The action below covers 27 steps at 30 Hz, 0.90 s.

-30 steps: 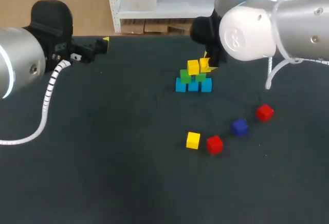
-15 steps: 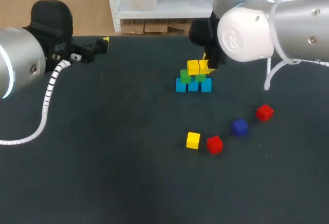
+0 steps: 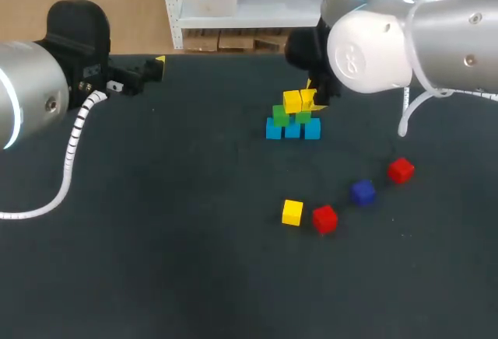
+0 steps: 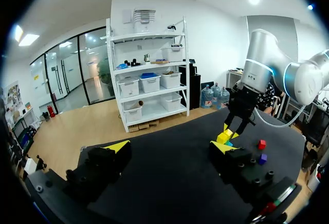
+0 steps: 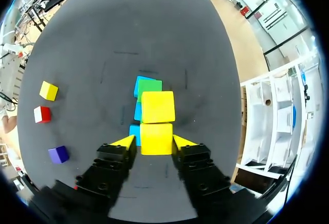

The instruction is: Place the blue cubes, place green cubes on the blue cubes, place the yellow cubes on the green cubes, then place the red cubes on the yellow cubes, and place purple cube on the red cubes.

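— While the right hand was at the far stack, what did it hold?
— It was letting go of a yellow cube, just beside a second yellow cube atop a green cube.
— And the left hand?
— Fingers spread, over the counter's far left, well apart from the stack.

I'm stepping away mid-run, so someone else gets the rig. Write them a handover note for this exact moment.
Left gripper: jaws open, empty, far from the stack.
Right gripper: opening to release its yellow cube, at the stack beside the placed yellow cube.
Done: blue cubes in a row, green cubes on them.
Left: finish releasing this yellow, then the loose yellow cube, red cubes and purple cube, all on the table.
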{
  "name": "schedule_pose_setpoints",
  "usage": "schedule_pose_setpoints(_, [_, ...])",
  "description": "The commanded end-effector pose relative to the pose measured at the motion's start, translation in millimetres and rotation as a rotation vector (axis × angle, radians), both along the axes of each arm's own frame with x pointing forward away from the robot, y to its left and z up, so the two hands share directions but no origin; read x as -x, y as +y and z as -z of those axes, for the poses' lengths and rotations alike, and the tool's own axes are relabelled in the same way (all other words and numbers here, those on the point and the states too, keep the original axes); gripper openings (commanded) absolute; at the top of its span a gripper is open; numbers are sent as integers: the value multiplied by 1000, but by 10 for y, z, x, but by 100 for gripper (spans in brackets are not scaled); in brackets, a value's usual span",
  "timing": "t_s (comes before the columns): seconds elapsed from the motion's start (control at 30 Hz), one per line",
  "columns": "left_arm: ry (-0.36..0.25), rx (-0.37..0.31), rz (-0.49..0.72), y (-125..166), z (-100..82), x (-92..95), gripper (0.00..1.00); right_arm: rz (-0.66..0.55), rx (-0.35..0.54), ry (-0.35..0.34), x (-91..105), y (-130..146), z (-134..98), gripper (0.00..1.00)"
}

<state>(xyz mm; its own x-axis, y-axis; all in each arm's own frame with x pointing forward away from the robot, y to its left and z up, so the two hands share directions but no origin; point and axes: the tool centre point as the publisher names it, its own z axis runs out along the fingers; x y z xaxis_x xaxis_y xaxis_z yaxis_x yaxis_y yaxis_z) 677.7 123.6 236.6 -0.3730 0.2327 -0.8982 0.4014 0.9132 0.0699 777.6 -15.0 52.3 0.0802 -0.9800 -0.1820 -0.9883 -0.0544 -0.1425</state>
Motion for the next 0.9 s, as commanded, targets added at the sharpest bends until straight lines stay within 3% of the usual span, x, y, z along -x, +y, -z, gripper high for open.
schedule_pose_setpoints(0.03, [-8,3,-5,-13,20,1,100,4,-1,6,-32,4,-4,100])
schedule_pose_setpoints(0.5, [-8,3,-5,-13,20,1,100,55,-38,-13,-37,-155,-148,100])
schedule_pose_setpoints(0.9, [-8,3,-5,-13,20,1,100,213,-212,-27,-77,-529,-486,100])
